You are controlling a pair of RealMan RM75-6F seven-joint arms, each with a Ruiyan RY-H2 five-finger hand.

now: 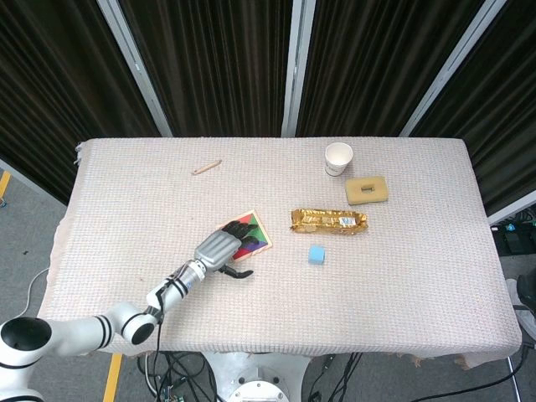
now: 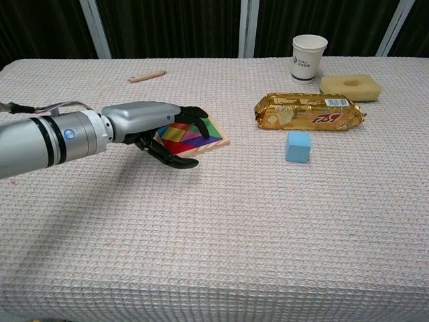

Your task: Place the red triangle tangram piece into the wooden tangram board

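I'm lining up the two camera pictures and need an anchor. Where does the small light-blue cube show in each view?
Head view: the small light-blue cube lies just right of centre, below the gold foil snack packet.
Chest view: the cube lies right of centre in the upper half, again just in front of the packet.
Shared landmark: the white paper cup stands beyond the packet in both.

Left hand (image 2: 151, 124) reaches forward, palm down, fingers loosely curled.

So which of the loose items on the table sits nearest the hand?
The wooden tangram board: the left hand reaches over its near-left edge, while the other items all lie well apart.
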